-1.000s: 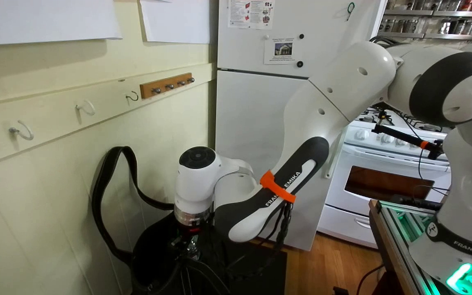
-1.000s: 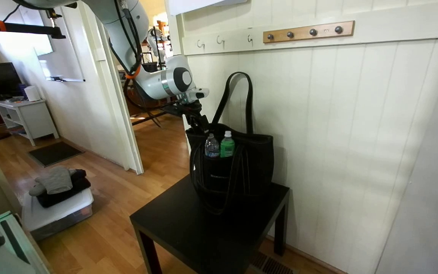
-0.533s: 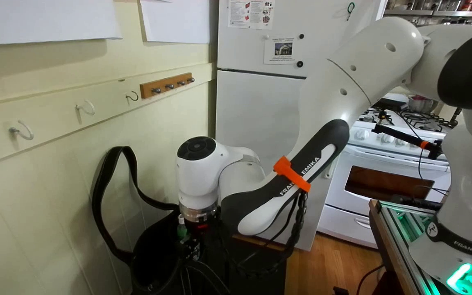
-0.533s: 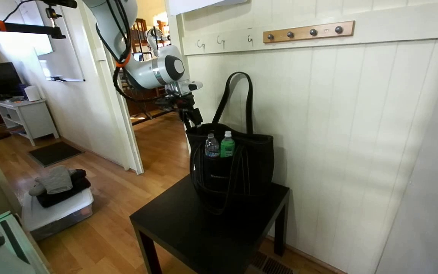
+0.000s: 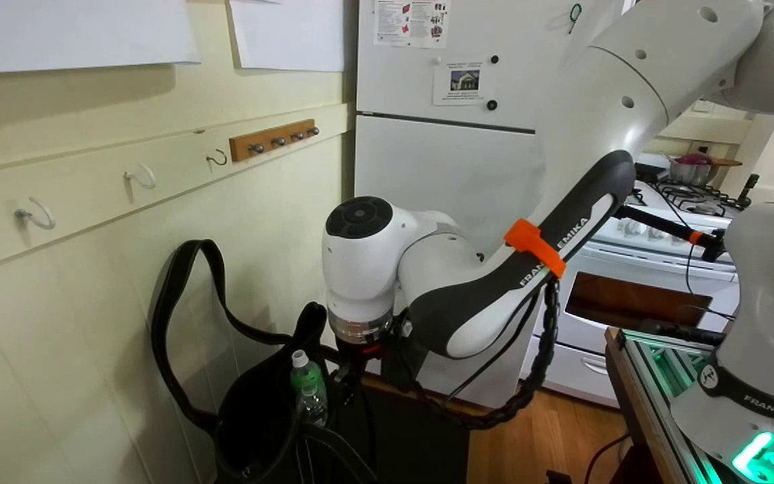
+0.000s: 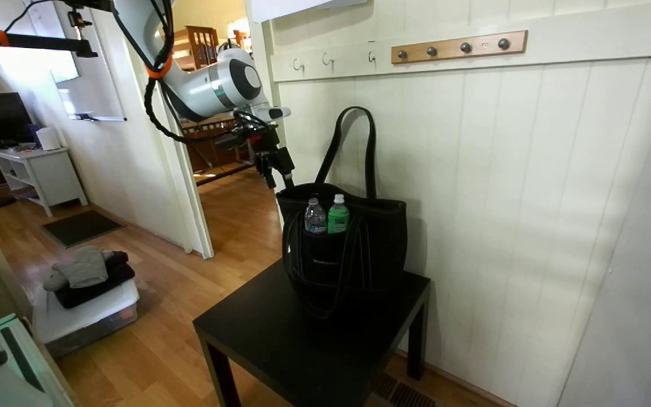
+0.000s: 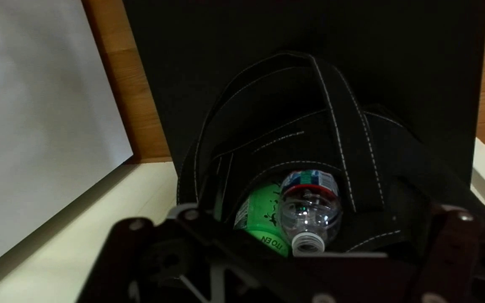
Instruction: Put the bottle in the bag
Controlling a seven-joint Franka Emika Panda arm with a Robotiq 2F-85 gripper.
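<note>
The green bottle stands upright in the front pocket of the black bag, with its pale cap up. It shows in both exterior views, the bottle [image 5: 306, 376] [image 6: 337, 217] beside a clear bottle [image 6: 315, 218]. The bag [image 6: 383, 243] sits upright with a strap looped up; it also shows in an exterior view [image 5: 252, 430]. In the wrist view the green bottle [image 7: 261, 208] is partly hidden by the gripper's dark linkage. My gripper [image 6: 279, 182] is open and empty, above and beside the bag's rim. Its fingers stand apart in the wrist view [image 7: 310, 189].
The bag stands on a low black table [image 6: 246, 333] against the wall. A white fridge [image 5: 420, 195] and a stove [image 5: 635, 282] stand behind the arm. Hooks [image 5: 138, 177] line the wall. A plastic bin [image 6: 85, 322] with clothes lies on the floor.
My gripper has moved up and back from the bag, leftward in an exterior view. Both bottles, hidden behind it earlier in an exterior view, now show there. Bag and bottles have not visibly moved.
</note>
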